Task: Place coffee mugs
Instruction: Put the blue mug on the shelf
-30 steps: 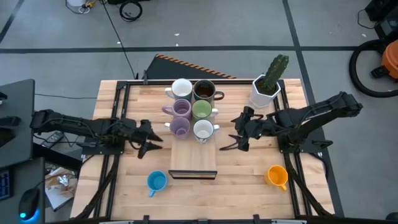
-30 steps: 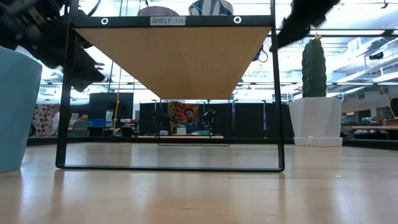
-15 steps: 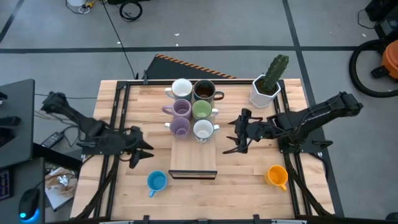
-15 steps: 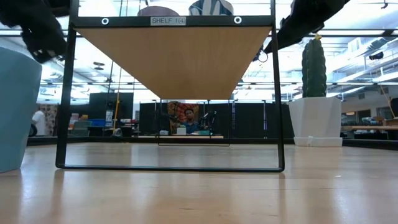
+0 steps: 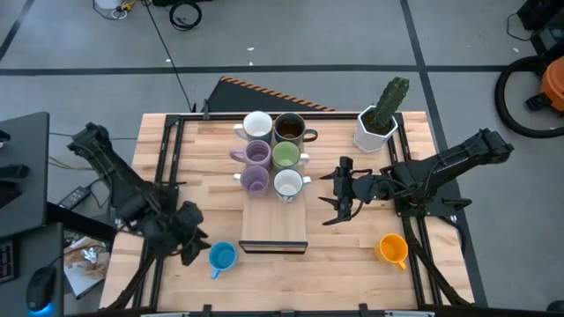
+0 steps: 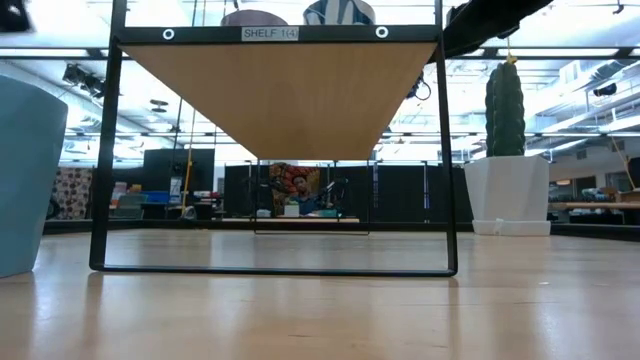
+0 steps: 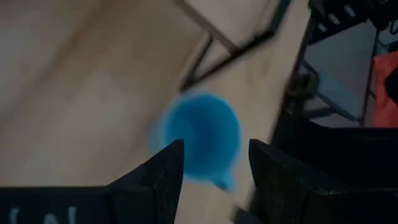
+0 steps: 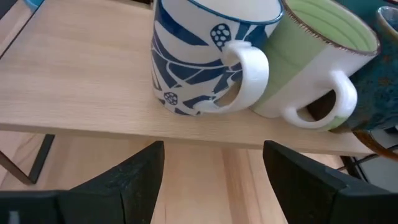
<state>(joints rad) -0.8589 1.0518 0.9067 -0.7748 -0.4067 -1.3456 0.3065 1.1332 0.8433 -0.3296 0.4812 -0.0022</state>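
Six mugs stand on the low wooden shelf (image 5: 273, 231): white (image 5: 257, 124), dark brown (image 5: 289, 129), two lilac (image 5: 256, 154) (image 5: 255, 180), light green (image 5: 285, 156) and white with blue pattern (image 5: 288, 183). The blue mug (image 5: 222, 256) stands on the table near the shelf's near left corner. My left gripper (image 5: 190, 239) is open just left of it. Its wrist view looks down on the blue mug (image 7: 202, 134) beyond the fingers, apart from them. The orange mug (image 5: 392, 249) stands near the right edge. My right gripper (image 5: 338, 199) is open, right of the shelf, facing the patterned mug (image 8: 205, 56) and the green mug (image 8: 314, 62).
A white faceted pot with a cactus (image 5: 379, 123) stands at the far right corner, behind my right arm. The shelf's black frame (image 6: 105, 150) stands on thin legs with open room beneath. Bare table lies between the shelf and the orange mug.
My left arm has swung away from the shelf's left side toward the near edge, and its gripper has risen a little next to the blue mug. My right arm has risen a little in the low view. No mug has moved.
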